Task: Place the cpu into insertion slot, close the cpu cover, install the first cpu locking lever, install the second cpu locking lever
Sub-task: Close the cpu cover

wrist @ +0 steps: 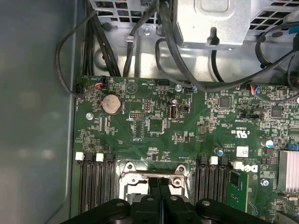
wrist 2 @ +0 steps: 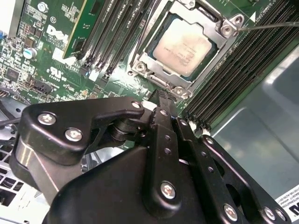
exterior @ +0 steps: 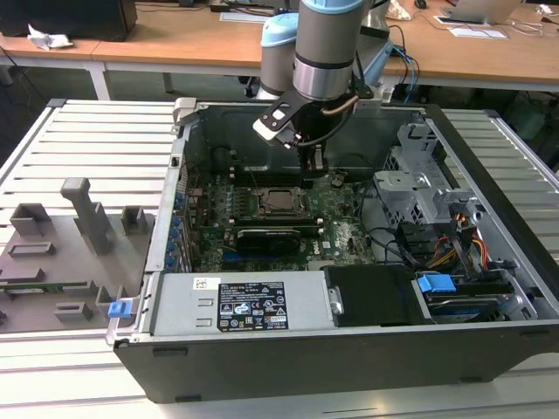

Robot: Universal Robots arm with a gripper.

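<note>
The cpu (wrist 2: 183, 49) lies flat in its socket on the green motherboard, its dull silvery-tan top showing; in the exterior view the cpu (exterior: 278, 202) sits mid-board. The cpu cover (wrist 2: 154, 74) lies down around the chip as a metal frame. A thin metal lever rod (wrist 2: 271, 25) runs out from one socket corner. My gripper (wrist 2: 163, 97) is shut with nothing between its fingers and hangs just over the socket's edge. In the first wrist view my gripper (wrist: 159, 184) stands above the socket frame (wrist: 128, 170). In the exterior view my gripper (exterior: 313, 168) is just right of the socket.
Memory slots (wrist: 96, 186) flank the socket on both sides. A long black card (exterior: 271, 236) lies in front of it. The power supply (exterior: 249, 305), drive cage (exterior: 419, 166) and loose cables (exterior: 393, 240) crowd the case. A grey fixture board (exterior: 61, 253) lies outside, at the exterior view's left.
</note>
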